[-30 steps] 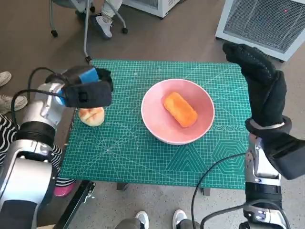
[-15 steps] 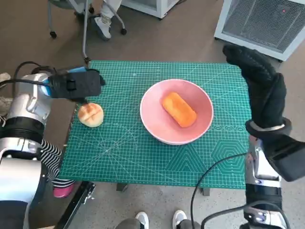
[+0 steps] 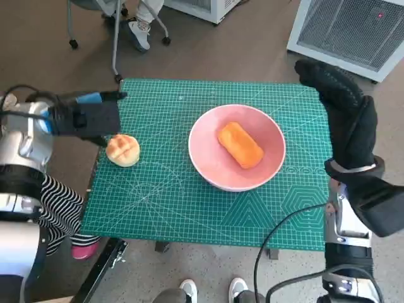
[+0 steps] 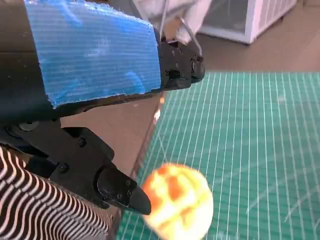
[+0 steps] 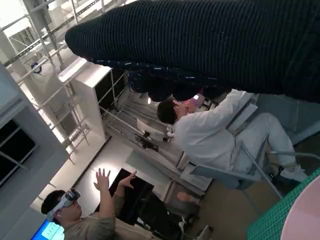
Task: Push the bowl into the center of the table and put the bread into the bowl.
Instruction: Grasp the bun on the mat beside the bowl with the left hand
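bowl point(image 3: 237, 148): pink, sits on the green cutting mat point(image 3: 189, 196) of the surface, roughly at its middle, a little toward the right half. one orange oblong bread piece point(image 3: 239, 144) lies inside it.

left robot hand point(image 3: 85, 117): at the left edge of the surface, over the mat's border, holding nothing. the left wrist view shows its black fingers point(image 4: 120, 187) apart, with one fingertip just beside a round scored bread roll point(image 4: 177, 200) but no grip on it. judged released.

right robot hand point(image 3: 344, 120): raised upright at the right side of the surface, clear of the bowl. the glove fingers are extended and hold nothing. judged released. the right wrist view shows the glove as a dark band, people in the room beyond, and the mat and the bowl's edge at lower right.

bread roll point(image 3: 123, 150): rests on the mat near the left edge, well apart from the bowl, just beside the left robot hand.

step in hand, as a judgement: the bowl placement looks done and one bread piece is in. if the roll counts as task bread, it remains outside.

next move, as a judgement: the left robot hand needs to come over the roll, close its fingers around it, lift, carry it across to the bowl and let go above the free part of the bowl, beside the oblong piece. the roll lies close to the edge, so a sideways nudge could tip it off.
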